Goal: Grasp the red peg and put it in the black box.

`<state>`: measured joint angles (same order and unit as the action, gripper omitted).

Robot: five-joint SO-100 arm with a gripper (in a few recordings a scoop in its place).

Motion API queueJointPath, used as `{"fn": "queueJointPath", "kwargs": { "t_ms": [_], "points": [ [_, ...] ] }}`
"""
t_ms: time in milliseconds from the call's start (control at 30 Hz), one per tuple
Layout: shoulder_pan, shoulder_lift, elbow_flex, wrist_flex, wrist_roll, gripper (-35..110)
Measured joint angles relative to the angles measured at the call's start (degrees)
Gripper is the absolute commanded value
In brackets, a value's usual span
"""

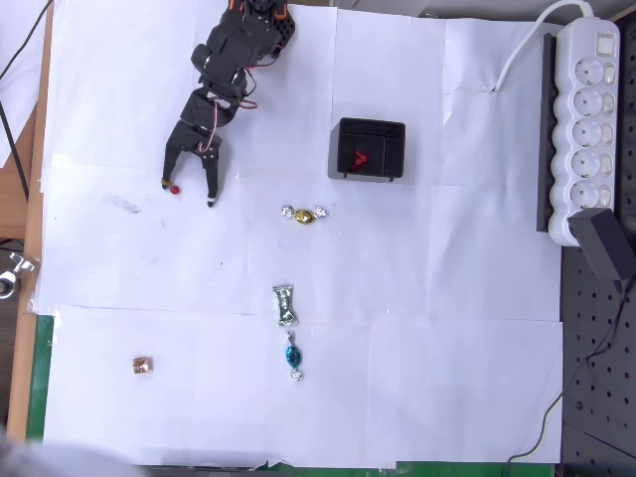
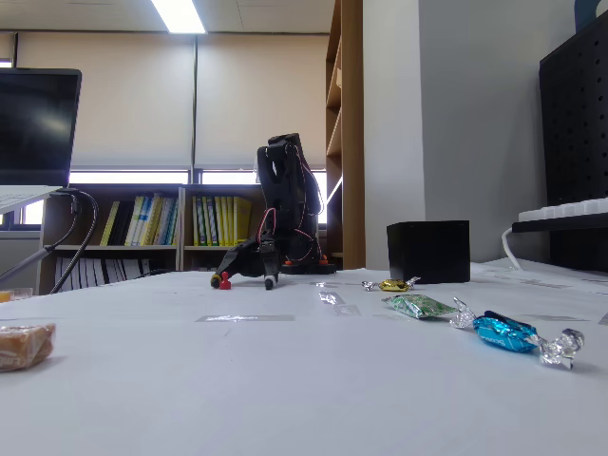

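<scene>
Two views examined, overhead and fixed; items listed left to right as seen in the overhead view.

Brown candy [image 1: 143,366]: lay at lower left of the frame, well apart from everything else.

Red peg [image 1: 175,189]: sat on the white paper at upper left, just beside the left fingertip and inside the span of the fingers; in the fixed view it [image 2: 223,282] stood at the left fingertip.

Gripper [image 1: 189,192]: pointed down toward the table, fingers spread wide, nothing pinched; both tips were at or near the paper in the fixed view [image 2: 245,281].

Arm [image 1: 238,45]: black, reached down from the top edge of the frame.

Green candy [image 1: 285,305]: lay lower centre, lengthwise top to bottom.

Blue candy [image 1: 293,357]: lay just below the green one.

Gold candy [image 1: 304,215]: lay at centre, below and left of the box.

Black box [image 1: 370,149]: stood upper centre, well apart from the peg, open top, a bright-red angular piece [image 1: 359,158] inside.

Power strip [image 1: 586,119]: white, lay along the right edge.
</scene>
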<state>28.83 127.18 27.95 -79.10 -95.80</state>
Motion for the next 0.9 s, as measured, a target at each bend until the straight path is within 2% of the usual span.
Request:
{"fn": "queueJointPath", "kwargs": {
  "t_ms": [633,900],
  "points": [
    [-0.53,0.0,-0.09,-0.09,0.0,16],
    [-0.53,0.0,-0.09,-0.18,0.0,11]
  ]
}}
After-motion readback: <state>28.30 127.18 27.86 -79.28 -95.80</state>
